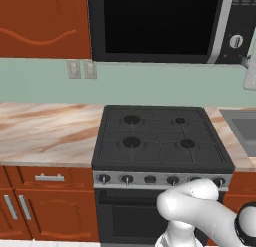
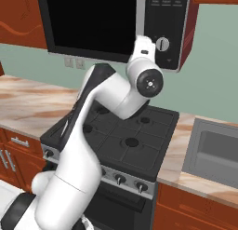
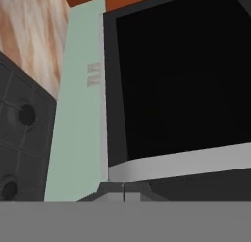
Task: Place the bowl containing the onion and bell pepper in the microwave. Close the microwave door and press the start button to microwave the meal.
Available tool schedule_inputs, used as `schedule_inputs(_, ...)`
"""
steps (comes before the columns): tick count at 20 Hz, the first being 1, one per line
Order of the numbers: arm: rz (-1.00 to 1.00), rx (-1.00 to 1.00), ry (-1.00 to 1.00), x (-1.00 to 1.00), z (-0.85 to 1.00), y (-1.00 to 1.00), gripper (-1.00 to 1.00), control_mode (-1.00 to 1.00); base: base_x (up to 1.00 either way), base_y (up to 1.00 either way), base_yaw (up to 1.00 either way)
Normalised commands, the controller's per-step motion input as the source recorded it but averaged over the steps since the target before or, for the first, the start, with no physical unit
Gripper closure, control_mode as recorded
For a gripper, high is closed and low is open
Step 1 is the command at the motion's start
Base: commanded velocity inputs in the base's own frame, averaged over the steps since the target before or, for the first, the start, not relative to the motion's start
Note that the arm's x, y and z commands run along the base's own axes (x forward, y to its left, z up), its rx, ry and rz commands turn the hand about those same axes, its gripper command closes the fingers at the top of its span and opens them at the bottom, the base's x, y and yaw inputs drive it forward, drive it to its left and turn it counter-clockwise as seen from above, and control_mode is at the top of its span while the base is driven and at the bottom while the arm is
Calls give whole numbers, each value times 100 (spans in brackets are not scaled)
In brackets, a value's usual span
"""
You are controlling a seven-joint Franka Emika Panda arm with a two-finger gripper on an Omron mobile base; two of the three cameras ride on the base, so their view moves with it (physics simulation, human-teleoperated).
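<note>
Microwave [image 1: 165, 26] fills the upper frame above the gas stove [image 1: 160, 136], its glossy black glass door [image 2: 93, 22] shut and silver-trimmed. Gripper [image 3: 123, 191], jaws together, sits low against the silver strip; I reckon it could slide past the small round white knob [image 2: 162, 43] and miss start.

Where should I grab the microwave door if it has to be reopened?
Take the microwave door by the silver vertical strip beside the control panel, coming straight from the front. The door sits flush and closed, and that strip looks like its only graspable edge.
</note>
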Motion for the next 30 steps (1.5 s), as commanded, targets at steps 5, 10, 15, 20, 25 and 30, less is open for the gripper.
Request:
schedule_inputs(5, 0, 5, -2, 30, -5, -2, 100, -100, 0, 0, 0)
schedule_inputs(10, 0, 6, -2, 25, -10, -11, 100, -100, 0, 0, 0)
schedule_inputs(15, 0, 5, -2, 20, -11, -12, 100, -100, 0, 0, 0)
schedule_inputs(20, 0, 4, -1, 25, -9, -5, 100, -100, 0, 0, 0)
schedule_inputs(25, 0, 4, 0, 29, -4, -7, 100, -100, 0, 0, 0)
schedule_inputs(30, 0, 6, 0, 25, 0, -21, 100, -100, 0, 0, 0)
